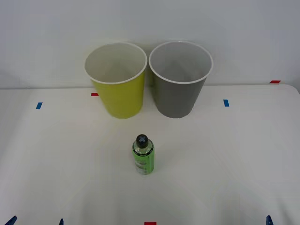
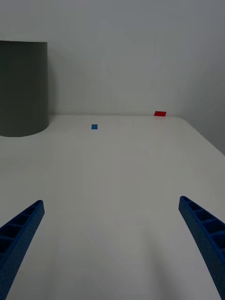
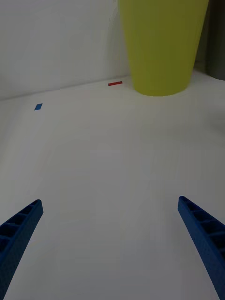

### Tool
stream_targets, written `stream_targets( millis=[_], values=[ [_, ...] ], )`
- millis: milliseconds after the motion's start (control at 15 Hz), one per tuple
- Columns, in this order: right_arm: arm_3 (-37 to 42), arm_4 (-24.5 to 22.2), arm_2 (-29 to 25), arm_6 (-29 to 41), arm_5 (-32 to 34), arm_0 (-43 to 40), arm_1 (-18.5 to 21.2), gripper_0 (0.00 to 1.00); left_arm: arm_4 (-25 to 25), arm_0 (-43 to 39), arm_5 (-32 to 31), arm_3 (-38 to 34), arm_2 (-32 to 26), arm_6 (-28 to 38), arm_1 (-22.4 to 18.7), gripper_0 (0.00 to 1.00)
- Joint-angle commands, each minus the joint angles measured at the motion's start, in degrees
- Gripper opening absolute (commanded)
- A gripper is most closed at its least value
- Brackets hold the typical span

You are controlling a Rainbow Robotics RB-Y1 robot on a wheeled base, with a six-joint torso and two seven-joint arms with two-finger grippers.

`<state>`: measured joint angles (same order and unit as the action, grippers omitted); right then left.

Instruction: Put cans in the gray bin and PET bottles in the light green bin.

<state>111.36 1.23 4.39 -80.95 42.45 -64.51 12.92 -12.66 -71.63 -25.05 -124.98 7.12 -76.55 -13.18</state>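
Bottle [image 1: 143, 154] — upright on the white table [image 1: 234, 154], in front of the green bin [image 1: 117, 89] and gray bin [image 1: 180, 89], which stand side by side at the back. Left gripper [image 3: 110, 234] and right gripper [image 2: 110, 234] — both spread wide, empty, low over bare table. Step in hand, by my reading: the opening reach. Next move calls for one arm to close in on the bottle, grip its body, then carry it to the green bin.

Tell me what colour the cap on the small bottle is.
Black, on the green PET bottle; the front view shows it best.
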Motion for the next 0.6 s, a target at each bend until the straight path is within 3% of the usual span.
stream_targets(
  millis=[67,600],
  values=[
    [0.0,0.0,0.0,0.0,0.0,0.0,0.0,1.00,0.0,0.0,0.0,0.0,0.0,0.0,0.0,1.00],
    [0.0,0.0,0.0,0.0,0.0,0.0,0.0,1.00,0.0,0.0,0.0,0.0,0.0,0.0,0.0,1.00]
  ],
)
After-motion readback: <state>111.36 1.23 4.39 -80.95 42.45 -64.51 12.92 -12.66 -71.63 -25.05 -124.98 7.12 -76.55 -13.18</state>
